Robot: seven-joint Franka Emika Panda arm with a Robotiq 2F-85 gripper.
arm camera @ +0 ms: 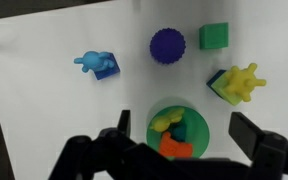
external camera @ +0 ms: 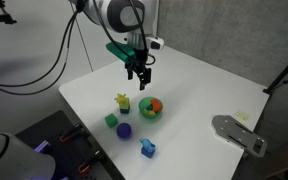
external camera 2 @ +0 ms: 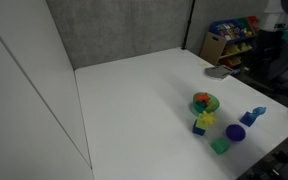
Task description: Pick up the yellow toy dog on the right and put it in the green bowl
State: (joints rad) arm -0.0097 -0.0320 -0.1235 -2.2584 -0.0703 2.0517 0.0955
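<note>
The green bowl (arm camera: 179, 128) sits on the white table, in both exterior views too (external camera: 151, 109) (external camera 2: 205, 103). The yellow toy dog (arm camera: 165, 122) lies inside the bowl at its left rim, beside an orange piece (arm camera: 176, 148) and a dark teal piece. My gripper (arm camera: 184, 140) hangs straight above the bowl, open and empty, its fingers well apart on either side of the bowl. In an exterior view the gripper (external camera: 139, 73) is raised well above the bowl.
A purple ball (arm camera: 167, 45), a green cube (arm camera: 215, 36), a blue toy on a blue block (arm camera: 99, 64) and a spiky yellow toy on a block (arm camera: 239, 83) lie around the bowl. A grey object (external camera: 237, 132) lies near a table edge.
</note>
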